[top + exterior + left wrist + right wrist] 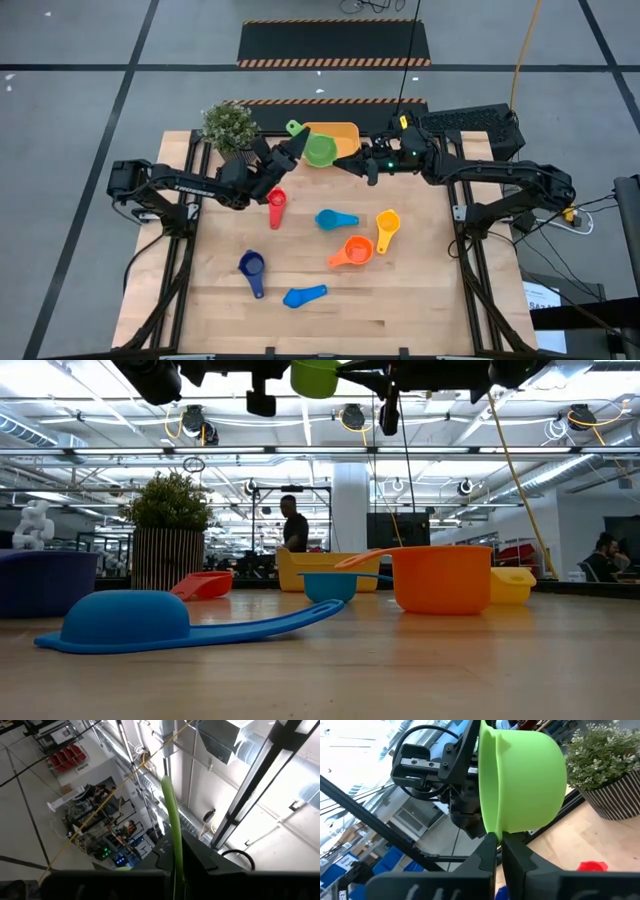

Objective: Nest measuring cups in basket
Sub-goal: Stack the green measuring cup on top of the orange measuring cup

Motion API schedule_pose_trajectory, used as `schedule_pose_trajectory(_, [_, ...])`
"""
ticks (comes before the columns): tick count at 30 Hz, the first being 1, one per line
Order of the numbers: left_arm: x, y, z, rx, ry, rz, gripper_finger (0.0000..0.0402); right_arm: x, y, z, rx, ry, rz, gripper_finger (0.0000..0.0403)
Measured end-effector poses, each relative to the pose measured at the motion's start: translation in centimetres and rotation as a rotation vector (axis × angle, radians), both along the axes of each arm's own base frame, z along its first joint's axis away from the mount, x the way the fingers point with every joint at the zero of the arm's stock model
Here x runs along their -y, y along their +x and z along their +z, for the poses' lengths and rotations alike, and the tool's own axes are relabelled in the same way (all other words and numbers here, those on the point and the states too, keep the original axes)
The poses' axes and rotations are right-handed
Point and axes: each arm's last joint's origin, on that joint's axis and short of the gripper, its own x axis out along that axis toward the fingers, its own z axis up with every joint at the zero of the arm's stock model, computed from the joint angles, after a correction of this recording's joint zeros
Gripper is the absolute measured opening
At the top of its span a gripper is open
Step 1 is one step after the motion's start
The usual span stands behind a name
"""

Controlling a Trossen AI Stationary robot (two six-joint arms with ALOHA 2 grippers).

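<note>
You are at the hand-over stage: over the light wooden tabletop (320, 310), near the middle of its far edge, the shallow orange-yellow plastic basket (345, 133) waits with the large green plastic measuring cup (320, 150) held in the air just at its near-left rim, not yet inside. The right gripper (496, 840) reaches in from the far right corner with its fingers pinching the cup's rim, while the left gripper (283, 158), coming from the far left beside the small potted plant (228, 125), seems to have its fingers pressed on the cup's flat handle. Your next move, I judge, calls for one gripper to let go so the other can lower the cup into the basket upright. Six smaller cups lie mid-table: orange (354, 251), yellow (387, 224), red (276, 205), dark blue (251, 267) and two light blue ones (334, 219).
</note>
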Motion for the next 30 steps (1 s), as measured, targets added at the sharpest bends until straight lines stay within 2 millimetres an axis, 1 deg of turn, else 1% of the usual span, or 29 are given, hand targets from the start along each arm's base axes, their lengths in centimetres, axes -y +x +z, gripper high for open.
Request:
schedule_pose_trajectory(5, [0.2, 0.1, 0.1, -0.018, 0.049, -0.025, 0.0025, 0.2, -0.1, 0.0, -0.001, 0.022, 0.019, 0.0002])
schedule_pose_trajectory(8, [0.5, 0.1, 0.0, -0.025, 0.058, -0.036, 0.0043, 0.1, -0.3, 0.2, 0.001, 0.022, 0.032, 0.0001])
schedule_pose_trajectory(11, [0.5, 0.2, 0.0, -0.026, 0.050, -0.044, 0.0085, 0.1, -0.3, 0.2, 0.003, 0.032, 0.037, 0.0001])
schedule_pose_trajectory(16, [0.5, 0.2, -0.1, -0.032, 0.036, -0.057, 0.0174, 0.0, -0.5, 0.4, 0.003, 0.040, 0.049, 0.0001])
schedule_pose_trajectory(20, [0.5, 0.3, -0.2, -0.049, 0.052, -0.049, 0.0224, 0.1, -0.7, 0.5, 0.005, 0.049, 0.067, 0.0000])
schedule_pose_trajectory(24, [0.5, 0.3, -0.2, -0.060, 0.056, -0.049, 0.0241, 0.3, -0.9, 0.6, 0.007, 0.069, 0.082, 0.0000])
schedule_pose_trajectory(30, [0.5, 0.8, -1.0, -0.124, 0.014, -0.078, 0.0244, 0.1, -0.9, 0.6, 0.001, 0.081, 0.125, 0.0000])
